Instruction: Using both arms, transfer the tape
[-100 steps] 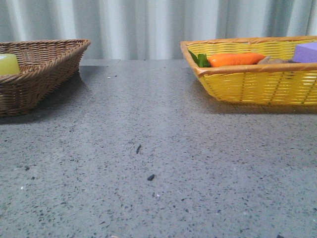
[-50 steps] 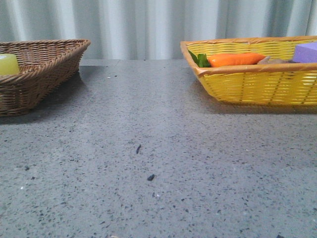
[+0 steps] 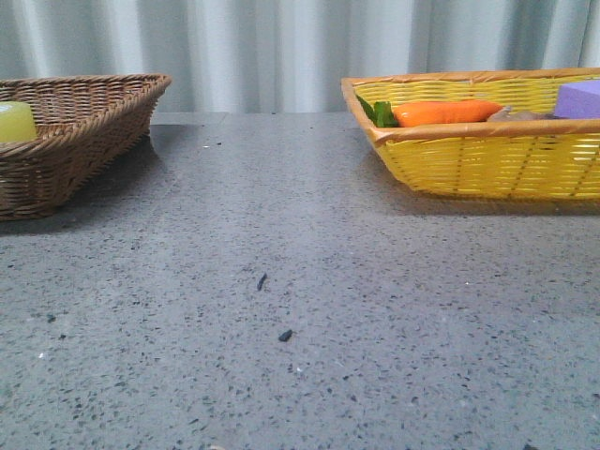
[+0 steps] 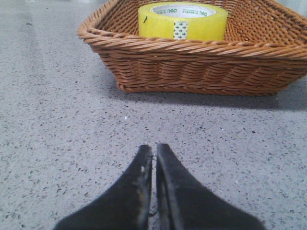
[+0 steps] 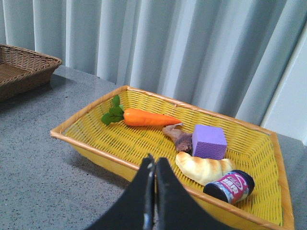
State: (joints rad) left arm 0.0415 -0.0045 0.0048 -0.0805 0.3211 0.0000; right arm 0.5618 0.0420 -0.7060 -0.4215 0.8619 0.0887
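The tape [image 4: 183, 21] lies flat inside the brown basket [image 4: 201, 67] on the left side of the grey table [image 3: 300, 309]. In the front view only a yellow sliver of the roll shows at the picture's left edge, the rest hidden behind the basket's woven wall and cut off by the frame. The left wrist view shows its top half above the rim, with the white core and green print facing up and a dotted strip on its side; its lower half is hidden by the basket wall. The left gripper [image 4: 154, 149] sits low over the bare table, well short of the basket, its jaws pressed together with nothing between them. The right gripper [image 5: 155, 163] is likewise closed tight and empty, its tips in front of the near rim of the yellow basket [image 5: 96, 143]. That basket holds a carrot [image 5: 148, 117], a purple block [image 5: 208, 141], a bread roll [image 5: 204, 167], a small dark jar [image 5: 230, 187] whose label is too blurred to read, and a brown thing [image 5: 178, 136] that is hard to make out. Neither arm appears in the front view.
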